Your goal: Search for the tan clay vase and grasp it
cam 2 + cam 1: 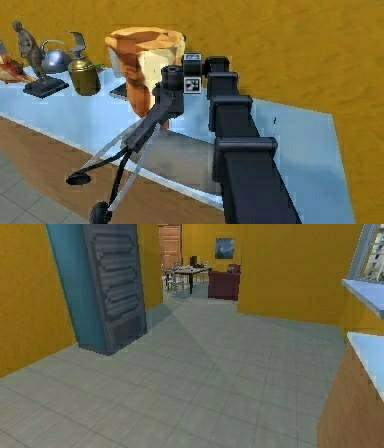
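Tan vase [142, 52] stands upright on bench [295, 130], near back wall; brass jar [84, 76] just beside it, toward arm side view's left. Pincer [89, 195] at end of arm [240, 150], fingertips low, past bench's front edge. Grip open, nothing held. Likely step: grasp. Bring fingers level with vase body, centre on it, approach slowly, avoid nudging jar or tipping vase.

I see a home: orange walls [290, 269], a door [122, 284], a dining table [192, 270], and ornaments [84, 75] on a counter [300, 130].
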### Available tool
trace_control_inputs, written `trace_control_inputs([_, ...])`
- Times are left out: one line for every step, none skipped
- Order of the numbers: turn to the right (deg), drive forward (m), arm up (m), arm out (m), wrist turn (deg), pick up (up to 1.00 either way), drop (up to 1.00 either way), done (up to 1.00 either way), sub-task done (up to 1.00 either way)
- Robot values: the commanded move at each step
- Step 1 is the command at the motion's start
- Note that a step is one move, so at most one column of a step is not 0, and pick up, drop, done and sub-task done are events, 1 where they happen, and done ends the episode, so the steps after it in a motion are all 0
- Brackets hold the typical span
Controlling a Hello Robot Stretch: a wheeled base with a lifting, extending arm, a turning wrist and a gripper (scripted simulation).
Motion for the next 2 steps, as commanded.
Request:
trace_control_inputs([0.0, 0.00, 0.00, 0.00, 45.0, 0.00, 0.00, 0.00, 0.00])
trace_control_inputs([0.0, 0.00, 0.00, 0.00, 45.0, 0.00, 0.00, 0.00, 0.00])
